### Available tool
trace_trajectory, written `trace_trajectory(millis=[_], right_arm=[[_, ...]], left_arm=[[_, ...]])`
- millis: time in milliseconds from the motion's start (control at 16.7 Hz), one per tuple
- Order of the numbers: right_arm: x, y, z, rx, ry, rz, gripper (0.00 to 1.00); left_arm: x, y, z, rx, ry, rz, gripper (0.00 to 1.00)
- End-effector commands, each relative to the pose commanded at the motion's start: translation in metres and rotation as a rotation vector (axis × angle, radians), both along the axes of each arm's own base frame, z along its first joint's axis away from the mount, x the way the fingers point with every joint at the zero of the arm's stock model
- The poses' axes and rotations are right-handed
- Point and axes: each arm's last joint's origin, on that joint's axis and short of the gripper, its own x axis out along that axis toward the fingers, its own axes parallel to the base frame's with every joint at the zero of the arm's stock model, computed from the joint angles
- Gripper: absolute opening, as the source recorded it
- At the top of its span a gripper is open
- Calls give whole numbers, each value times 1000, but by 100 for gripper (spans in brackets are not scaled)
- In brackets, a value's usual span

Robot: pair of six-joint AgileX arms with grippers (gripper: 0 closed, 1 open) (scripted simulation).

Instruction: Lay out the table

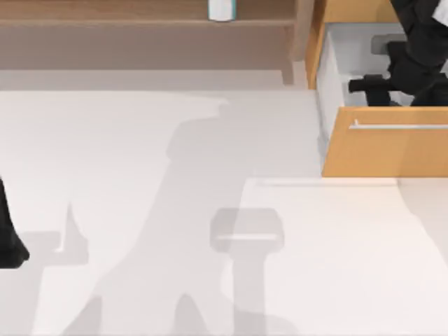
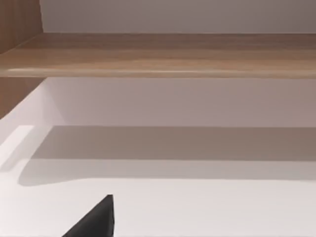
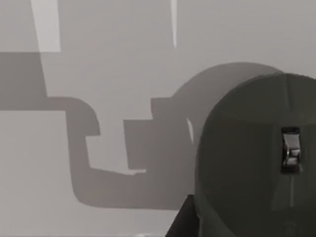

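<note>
The off-white table (image 1: 140, 175) spreads across the top view. At its far right, my right arm reaches down into the open drawer (image 1: 334, 66) of the orange drawer unit, where my right gripper (image 1: 371, 87) hangs over the white drawer floor. In the right wrist view a dark grey rounded mouse (image 3: 247, 163) with a scroll wheel lies on the pale drawer floor, very close to the gripper. I cannot tell whether they touch. My left arm (image 1: 8, 245) is parked at the table's left edge, and a dark part of my left gripper (image 2: 94, 222) shows over the table.
The drawer's orange front (image 1: 392, 150) with its silver bar handle juts out over the table's right side. A brown wooden shelf (image 1: 140, 24) runs along the back, with a white object (image 1: 221, 10) standing on it.
</note>
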Motion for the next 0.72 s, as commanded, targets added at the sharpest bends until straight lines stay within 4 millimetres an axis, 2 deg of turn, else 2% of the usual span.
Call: trace_trajectory(millis=[600, 720], right_arm=[[0, -1, 1, 1, -1, -3, 0], [-1, 0, 13, 4, -24, 8, 0]], left_arm=[[0, 0, 0, 0, 0, 0, 100], [0, 0, 0, 0, 0, 0, 100]])
